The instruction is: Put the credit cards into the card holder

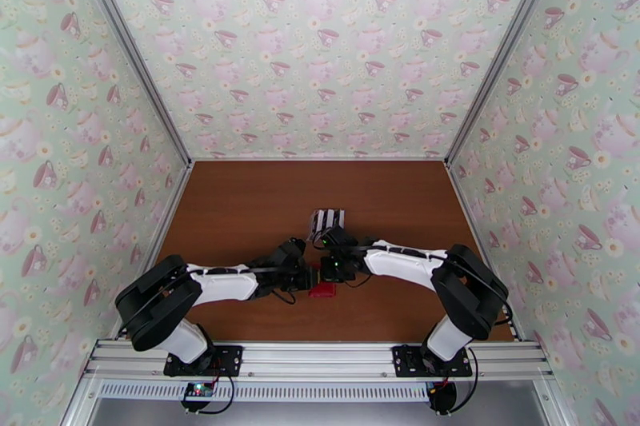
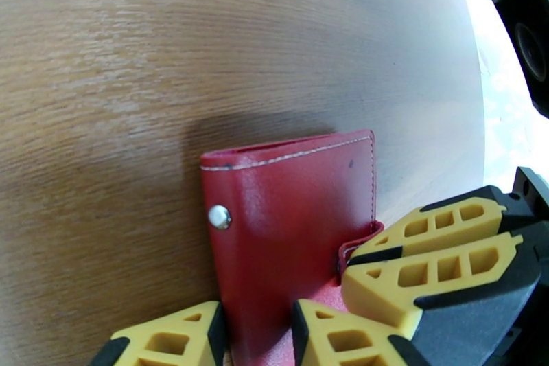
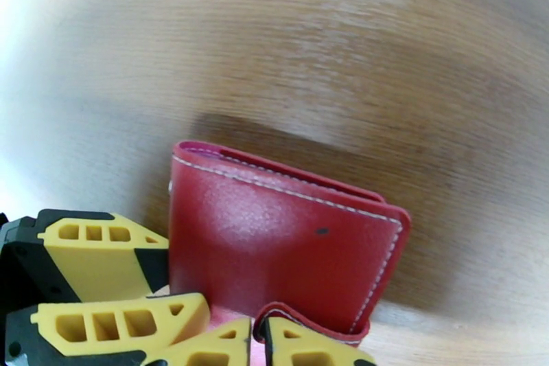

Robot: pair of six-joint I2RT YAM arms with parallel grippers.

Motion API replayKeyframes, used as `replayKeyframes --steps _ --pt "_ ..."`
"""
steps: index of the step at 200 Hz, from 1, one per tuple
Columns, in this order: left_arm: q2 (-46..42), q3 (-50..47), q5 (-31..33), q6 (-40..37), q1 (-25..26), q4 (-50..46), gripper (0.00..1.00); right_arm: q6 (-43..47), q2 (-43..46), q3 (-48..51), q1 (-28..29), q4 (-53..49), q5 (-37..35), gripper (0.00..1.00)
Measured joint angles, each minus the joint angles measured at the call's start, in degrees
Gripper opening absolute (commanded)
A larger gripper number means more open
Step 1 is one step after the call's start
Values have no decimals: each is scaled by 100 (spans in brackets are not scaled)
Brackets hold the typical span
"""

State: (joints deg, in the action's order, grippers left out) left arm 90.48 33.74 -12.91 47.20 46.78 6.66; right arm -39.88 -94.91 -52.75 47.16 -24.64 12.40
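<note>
A clear plastic stand (image 1: 327,220) sits mid-table on the brown wooden table (image 1: 240,212). Teacup-patterned wallpaper (image 1: 320,44) covers the left, right and far walls.

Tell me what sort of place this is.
Probably a robot test booth, not a home: a wooden tabletop boxed in by walls papered with teacups, an aluminium rail along the near edge, and two robot arms bolted to it.
</note>
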Motion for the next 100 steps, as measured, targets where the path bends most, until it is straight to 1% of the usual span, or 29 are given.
replayKeyframes --steps 60,100 --pt "11 -2 -109 42 -96 11 35 -109 -26 101 -138 210 334 16" --pt "11 -13 -184 44 -146 13 37 -188 -46 116 -225 278 531 22"
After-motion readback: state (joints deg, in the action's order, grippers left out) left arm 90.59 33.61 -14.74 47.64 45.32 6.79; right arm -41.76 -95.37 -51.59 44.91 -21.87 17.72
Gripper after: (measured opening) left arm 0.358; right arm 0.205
